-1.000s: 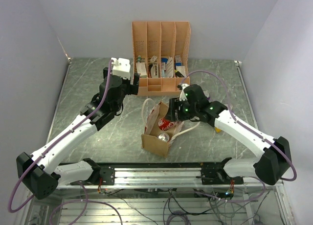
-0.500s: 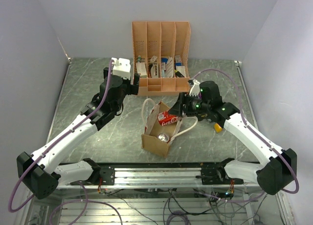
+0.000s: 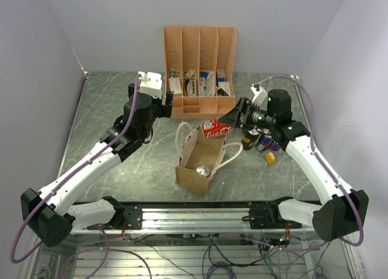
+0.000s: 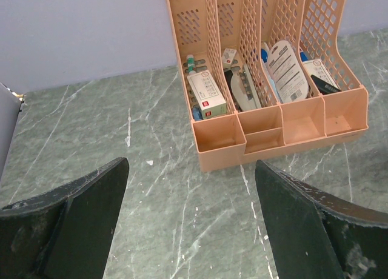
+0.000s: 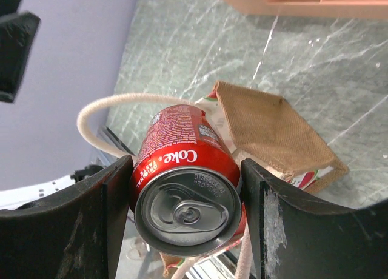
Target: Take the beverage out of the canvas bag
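The tan canvas bag (image 3: pixel 197 161) with cream rope handles stands open at the table's middle; it also shows in the right wrist view (image 5: pixel 273 130). A silver can top (image 3: pixel 202 170) shows inside it. My right gripper (image 3: pixel 225 126) is shut on a red Coke can (image 3: pixel 216 128), holding it sideways above the bag's far rim; in the right wrist view (image 5: pixel 185 194) the can (image 5: pixel 185 188) fills the gap between both fingers. My left gripper (image 4: pixel 188 212) is open and empty above bare table, left of the bag.
An orange-pink slotted file organizer (image 3: pixel 199 73) with small items stands at the back; it also shows in the left wrist view (image 4: pixel 267 85). Other cans (image 3: pixel 260 139) and a small yellow object (image 3: pixel 270 158) sit on the table right of the bag.
My right gripper has lifted the Coke can up out of the bag and moved it back and to the right. The left arm has not moved.
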Robot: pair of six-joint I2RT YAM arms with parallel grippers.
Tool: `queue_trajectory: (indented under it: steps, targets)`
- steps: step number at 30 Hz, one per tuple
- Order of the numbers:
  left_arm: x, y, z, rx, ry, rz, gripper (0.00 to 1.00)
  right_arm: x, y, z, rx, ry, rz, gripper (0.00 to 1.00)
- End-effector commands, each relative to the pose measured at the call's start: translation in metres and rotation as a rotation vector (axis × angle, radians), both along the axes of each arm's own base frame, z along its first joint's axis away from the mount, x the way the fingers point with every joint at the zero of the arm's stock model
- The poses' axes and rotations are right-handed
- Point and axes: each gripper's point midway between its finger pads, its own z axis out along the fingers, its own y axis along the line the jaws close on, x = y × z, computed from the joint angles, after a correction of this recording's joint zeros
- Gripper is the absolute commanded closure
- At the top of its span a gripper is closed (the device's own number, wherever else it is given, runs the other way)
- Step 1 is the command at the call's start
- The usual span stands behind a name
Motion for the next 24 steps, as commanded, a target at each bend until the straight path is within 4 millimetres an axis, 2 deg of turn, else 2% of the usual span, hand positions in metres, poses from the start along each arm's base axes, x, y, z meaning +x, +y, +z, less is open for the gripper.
queue_trajectory:
  steps: [1,4,9,14,17,24]
  targets:
    - [-0.001,-0.004,0.021,-0.045,-0.039,-0.013,0.05,0.021,-0.007,0.073,0.135,-0.174,-0.01,1.0]
    - [-0.001,-0.004,0.021,-0.044,-0.039,-0.012,0.04,0.039,-0.032,0.086,0.147,-0.206,-0.088,1.0]
    - [-0.001,-0.003,0.021,-0.043,-0.041,-0.007,0.05,0.066,-0.077,0.092,0.178,-0.221,-0.218,1.0]
    - [0.0,-0.004,0.02,-0.041,-0.038,-0.01,0.05,0.091,-0.13,0.08,0.121,-0.223,-0.387,1.0]
    - [0.0,-0.003,0.021,-0.043,-0.04,-0.008,0.04,0.104,-0.163,0.07,0.015,-0.226,-0.518,1.0]
    - [-0.001,-0.005,0.021,-0.046,-0.038,-0.016,0.05,0.113,-0.228,0.05,-0.273,-0.239,-0.786,1.0]
